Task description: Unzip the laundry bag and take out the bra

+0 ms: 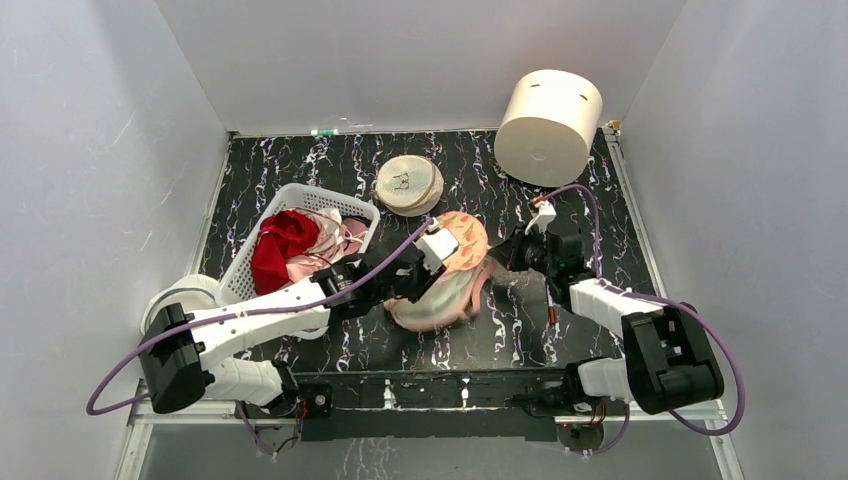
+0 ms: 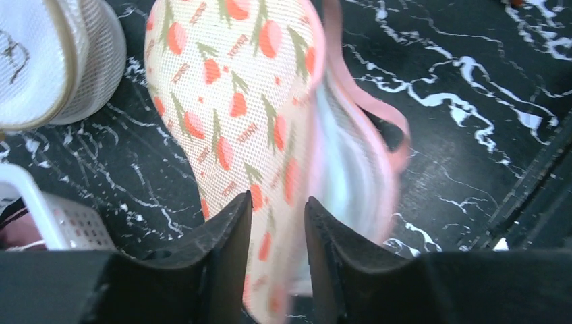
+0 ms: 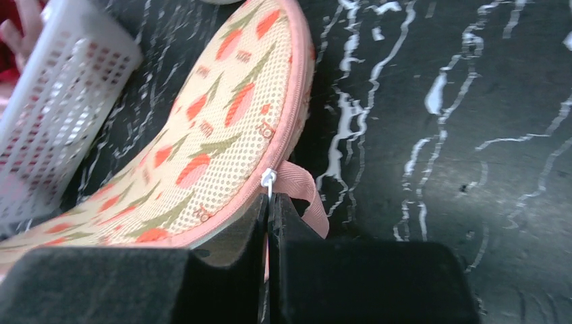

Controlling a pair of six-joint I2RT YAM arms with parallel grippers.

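Right pincer (image 3: 270,200) pinching zip pull (image 3: 268,179) at laundry bag (image 3: 216,128) edge, basket (image 3: 61,115) near

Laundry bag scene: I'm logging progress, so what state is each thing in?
Laundry bag: partly unzipped, gaping on one side, pale fabric inside.
Zip pull: pinched by the right hand.
Left hand: open, astride the bag's flap.
Right hand: shut on the zip pull.
Basket: upright, holding clothes.
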